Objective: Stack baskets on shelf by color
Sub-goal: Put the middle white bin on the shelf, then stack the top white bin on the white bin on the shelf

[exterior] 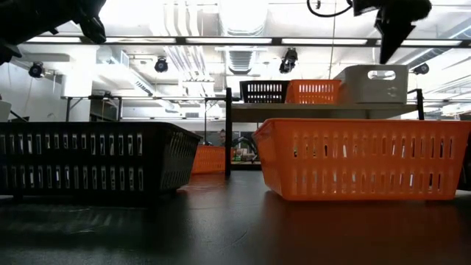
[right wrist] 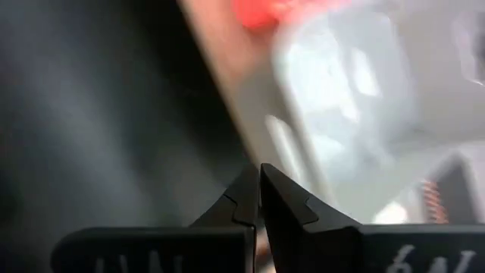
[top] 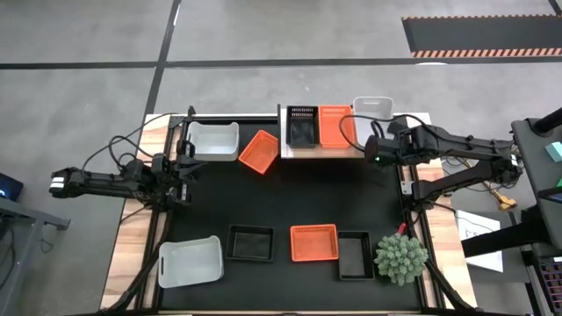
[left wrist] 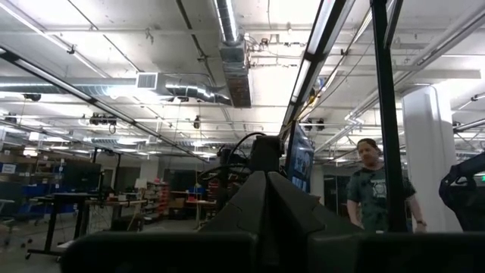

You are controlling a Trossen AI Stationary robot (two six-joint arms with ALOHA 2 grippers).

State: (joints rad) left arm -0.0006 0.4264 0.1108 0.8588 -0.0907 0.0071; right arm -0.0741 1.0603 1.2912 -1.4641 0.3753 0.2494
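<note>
Just beyond the right gripper (top: 367,149), whose fingers are pressed together on nothing, a white basket (top: 372,109) is seen on the shelf (top: 290,151) beside an orange basket (top: 335,125) and a black basket (top: 301,125). The left gripper (top: 186,167) is likewise closed and empty.

The high view looks straight down over the whole black mat (top: 281,211), with the shelf (top: 351,151) at its far edge. The low view sits at mat level, close behind an orange basket (exterior: 360,158), facing that same shelf (exterior: 316,109). The left wrist view points level into the room beyond, above the shelf. The right wrist view looks down close beside the shelf.
</note>
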